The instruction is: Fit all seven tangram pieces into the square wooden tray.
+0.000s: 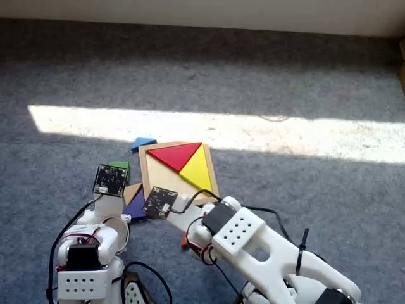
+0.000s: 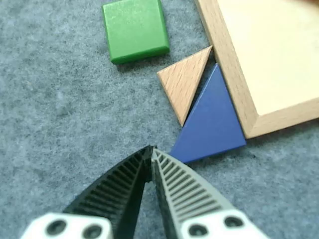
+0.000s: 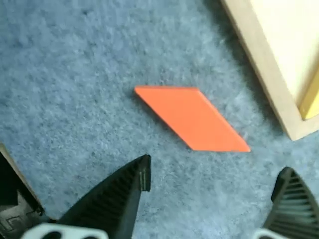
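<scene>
**Two pieces in the tray (image 1: 145, 176), five out on the carpet**

From the high view I see a red triangle (image 1: 174, 155) and a yellow triangle (image 1: 197, 171) lying flat inside the square wooden tray, meeting along one edge. A light blue piece (image 1: 143, 143) sits just off the tray's far corner.

My left wrist view fills in what the arms hide from above. A glossy green square (image 2: 134, 30) lies near the tray's rim. A bare-wood triangle (image 2: 185, 82) with visible grain lies just beside the rim, and a dark blue triangle (image 2: 212, 122) touches it. The left gripper (image 2: 151, 149) hangs over the felt-like carpet (image 2: 60, 114) with its ribbed jaws pressed together, gripping nothing.

My right wrist view shows a flat orange parallelogram (image 3: 192, 118) near the tray's corner. The right gripper (image 3: 215, 175) is above it, jaws spread wide.
</scene>
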